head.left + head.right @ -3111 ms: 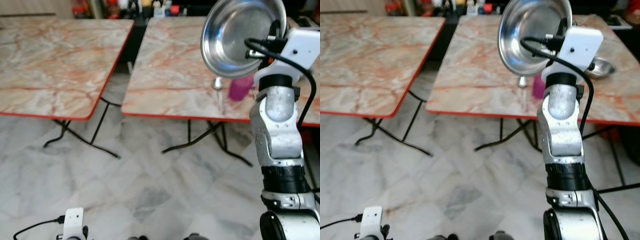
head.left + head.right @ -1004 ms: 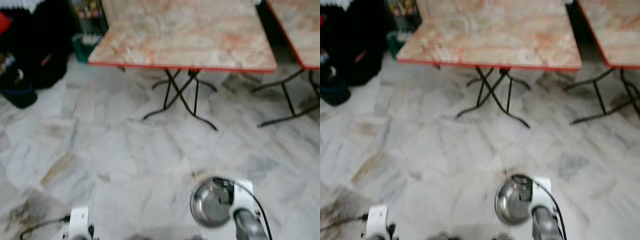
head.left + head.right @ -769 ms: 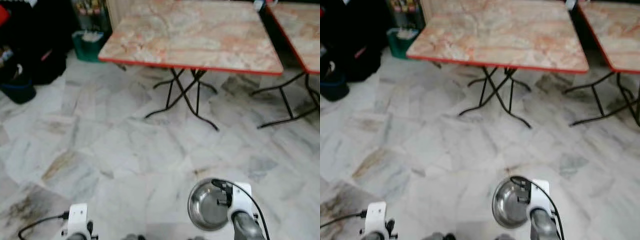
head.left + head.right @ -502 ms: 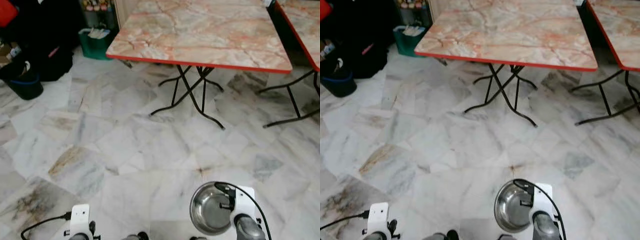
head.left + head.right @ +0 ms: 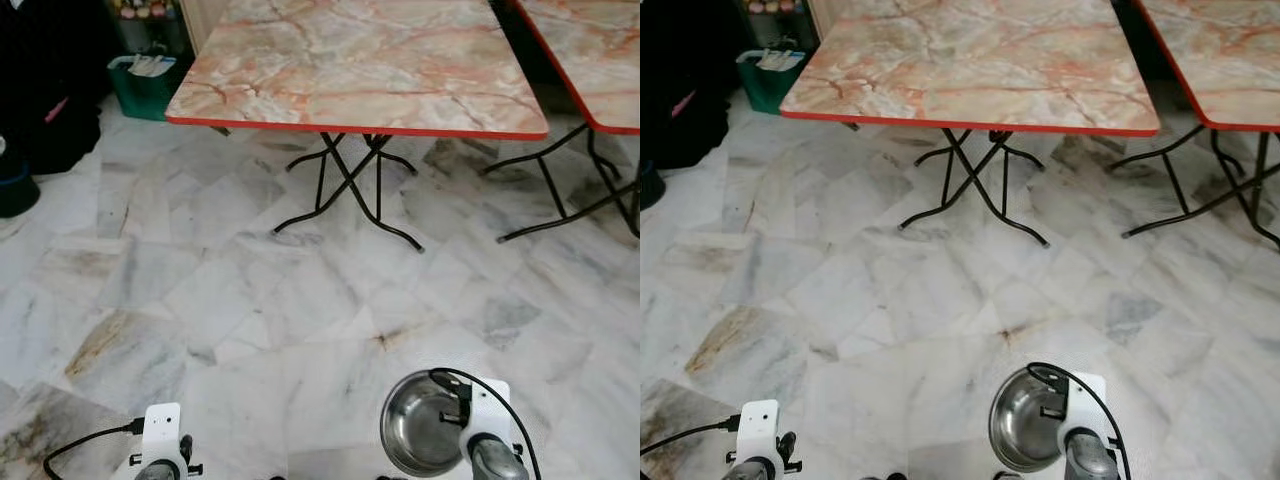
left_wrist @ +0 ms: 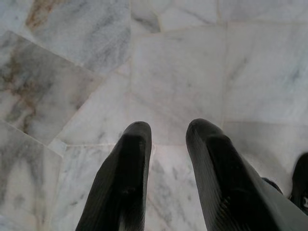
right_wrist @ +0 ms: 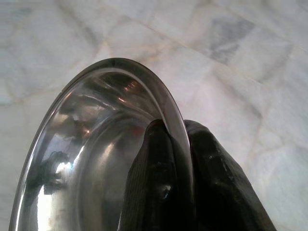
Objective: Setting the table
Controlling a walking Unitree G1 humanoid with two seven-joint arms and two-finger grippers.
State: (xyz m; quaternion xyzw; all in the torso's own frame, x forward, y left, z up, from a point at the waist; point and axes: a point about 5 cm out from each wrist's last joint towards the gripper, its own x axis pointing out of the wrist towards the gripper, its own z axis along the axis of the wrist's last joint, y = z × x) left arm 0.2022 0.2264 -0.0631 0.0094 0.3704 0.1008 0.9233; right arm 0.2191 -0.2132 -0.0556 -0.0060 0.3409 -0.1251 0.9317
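Right tool [image 7: 175, 144] clamped on the steel bowl [image 5: 425, 425] at its thin rim, one finger inside, one outside. Looks light, stiff, slick (likely to swivel in the pinch). Left tool [image 6: 166, 144] hangs apart, empty; marble bench [image 5: 360, 65] well ahead of both.

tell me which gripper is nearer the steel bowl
Right. The right gripper is shut on the steel bowl's rim, one finger inside and one outside. The left gripper hangs open over the marble floor, well to the bowl's left.

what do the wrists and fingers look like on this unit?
Each wrist carries a white boxy camera module with a black cable looping off it: left wrist, right wrist. The right forearm below is silver. Fingers are long, black, rounded at the tips, with a fine ribbed texture.
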